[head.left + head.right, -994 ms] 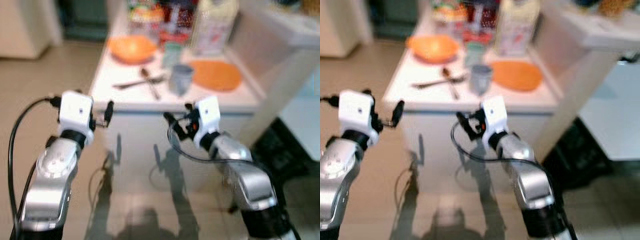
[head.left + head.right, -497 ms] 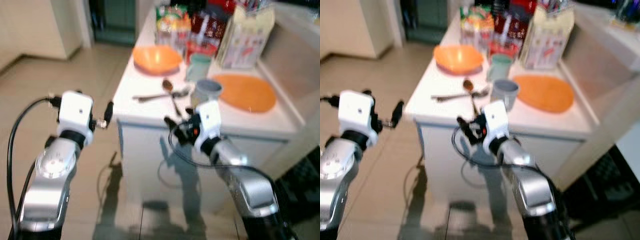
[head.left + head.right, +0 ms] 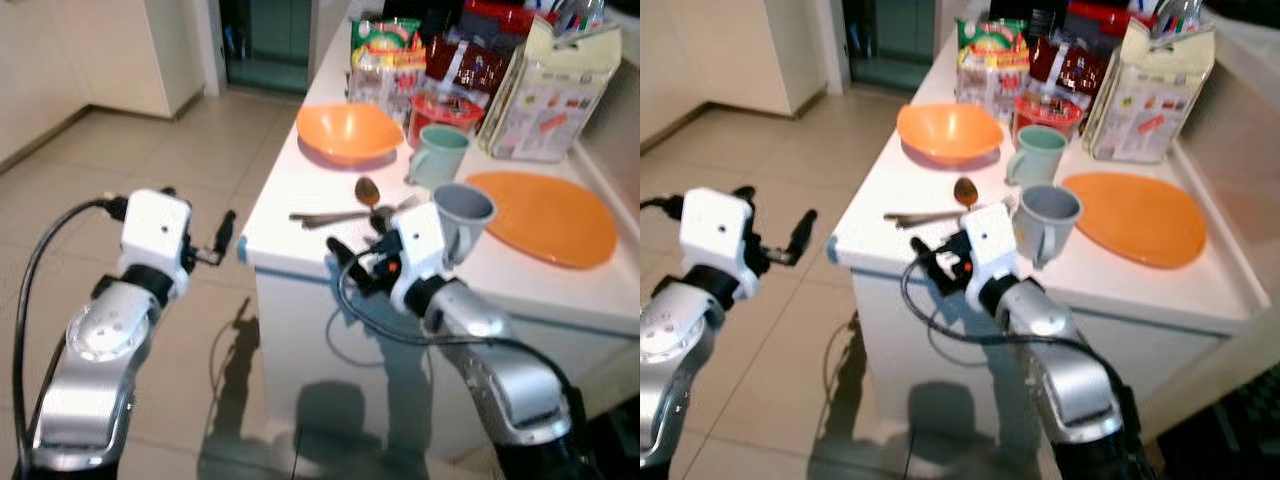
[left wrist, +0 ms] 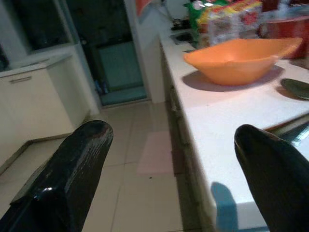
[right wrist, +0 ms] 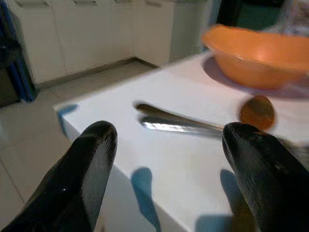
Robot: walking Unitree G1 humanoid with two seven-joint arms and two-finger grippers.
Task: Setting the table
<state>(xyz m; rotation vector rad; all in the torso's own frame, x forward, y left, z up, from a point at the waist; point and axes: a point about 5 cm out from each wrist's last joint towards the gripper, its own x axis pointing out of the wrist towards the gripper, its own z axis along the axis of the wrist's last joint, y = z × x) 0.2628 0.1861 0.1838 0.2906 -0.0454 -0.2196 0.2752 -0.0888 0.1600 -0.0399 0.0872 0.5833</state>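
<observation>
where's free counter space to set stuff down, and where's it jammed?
Free: the near-left corner of the white counter, between its front edge and the cutlery, below the orange bowl. A thin strip runs along the front edge before the grey mug and orange plate. Crowded: the back, with snack packets, red container, carton and green mug.

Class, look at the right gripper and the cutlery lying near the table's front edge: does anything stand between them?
Nothing visible does. The right gripper, open, hovers at the table edge, and the cutlery lies on bare white surface ahead of it; the orange bowl sits beyond.
</observation>
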